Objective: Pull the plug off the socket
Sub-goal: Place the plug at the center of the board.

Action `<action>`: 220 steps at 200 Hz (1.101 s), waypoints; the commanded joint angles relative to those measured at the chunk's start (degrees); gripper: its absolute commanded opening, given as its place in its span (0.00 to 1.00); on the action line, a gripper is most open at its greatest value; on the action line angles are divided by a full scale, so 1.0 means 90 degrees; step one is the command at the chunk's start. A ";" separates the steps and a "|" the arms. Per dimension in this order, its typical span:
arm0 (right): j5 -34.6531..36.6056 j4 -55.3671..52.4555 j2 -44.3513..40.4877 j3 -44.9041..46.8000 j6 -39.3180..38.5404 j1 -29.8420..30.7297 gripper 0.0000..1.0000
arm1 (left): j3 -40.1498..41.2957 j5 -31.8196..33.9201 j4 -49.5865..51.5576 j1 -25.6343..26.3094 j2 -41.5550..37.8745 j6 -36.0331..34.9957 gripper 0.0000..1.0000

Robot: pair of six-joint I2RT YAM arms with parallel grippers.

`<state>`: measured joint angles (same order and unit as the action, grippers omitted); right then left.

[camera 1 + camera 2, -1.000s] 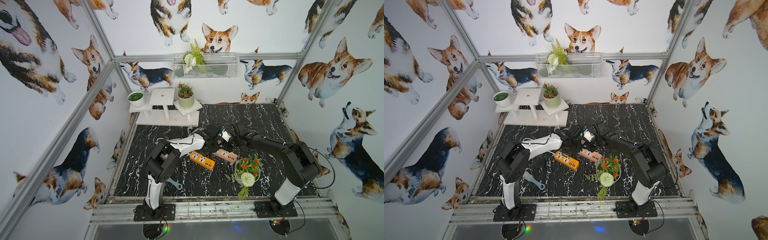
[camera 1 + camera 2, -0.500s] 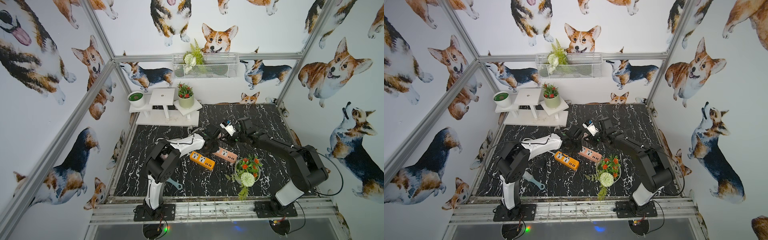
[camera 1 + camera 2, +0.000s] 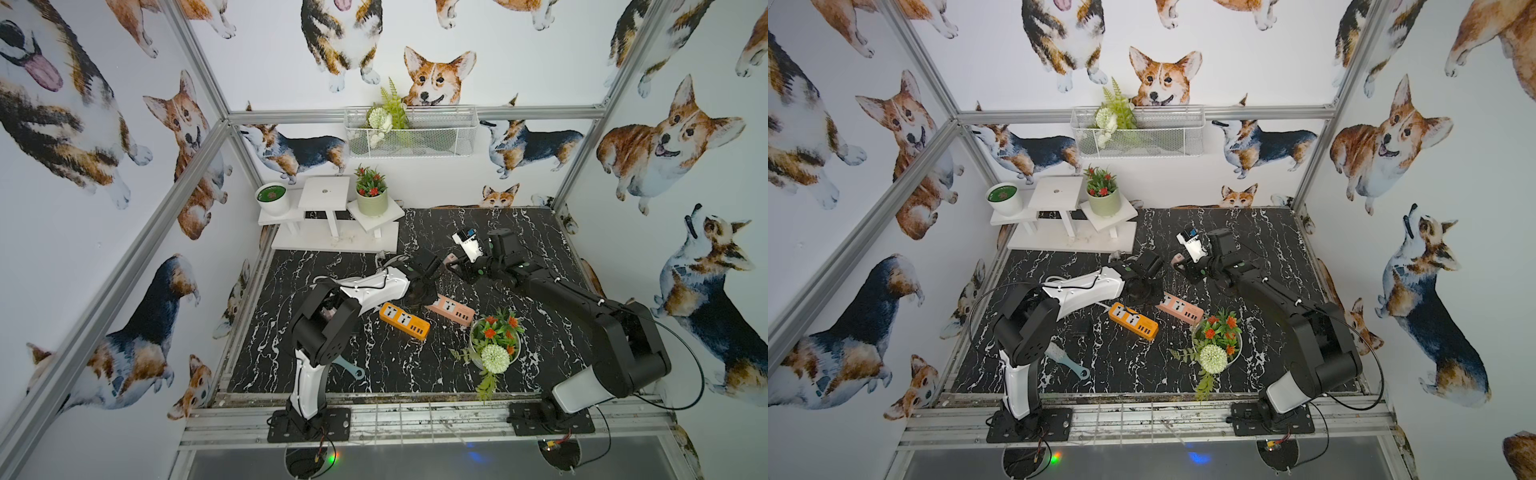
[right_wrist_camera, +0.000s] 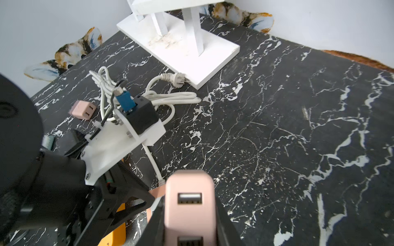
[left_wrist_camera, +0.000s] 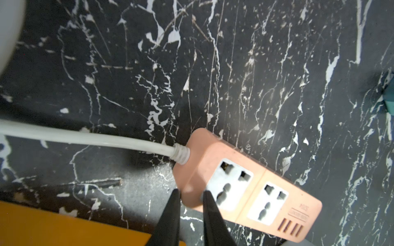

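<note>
Two arms share the work over a black marble tabletop (image 3: 395, 365). The right gripper (image 4: 189, 204), held up off the surface, is clamped on the pink plug (image 4: 189, 183), its USB ports facing the wrist camera and well apart from the pink socket strip (image 5: 245, 187) lying flat on the table. The left gripper (image 5: 190, 192), fingers drawn together, presses its tips onto the strip's cord end, near the white cable (image 5: 85, 138). Both of the strip's sockets lie uncovered. An orange strip (image 3: 404, 321) sits just beside it, with a flower pot (image 3: 494, 345) nearby.
</note>
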<state>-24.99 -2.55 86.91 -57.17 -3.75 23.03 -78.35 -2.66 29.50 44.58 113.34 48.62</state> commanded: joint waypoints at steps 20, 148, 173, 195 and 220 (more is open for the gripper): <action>0.0109 0.0744 -0.0378 0.0251 0.1282 -0.0358 0.00 | 0.0140 0.0354 0.1166 -0.0021 0.0200 -0.0124 0.21; 0.2252 0.0207 -0.2477 0.2510 0.5401 -0.1879 0.00 | 0.0265 0.0345 0.1069 -0.0031 0.0083 -0.0215 0.21; 0.2363 0.0236 -0.2782 0.3188 0.6125 -0.2129 0.00 | 0.0275 0.0318 0.1003 -0.0031 0.0073 -0.0234 0.21; 0.2247 0.0546 -0.2779 0.3747 0.6676 -0.2389 0.00 | 0.0252 0.0332 0.1024 -0.0031 0.0087 -0.0246 0.21; 0.2128 0.0913 -0.2590 0.4139 0.7086 -0.2617 0.00 | 0.0227 0.0343 0.1058 -0.0031 0.0098 -0.0275 0.21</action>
<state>-5.82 0.89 62.59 -22.17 53.47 0.73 -77.30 -2.72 28.23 44.51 112.64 47.37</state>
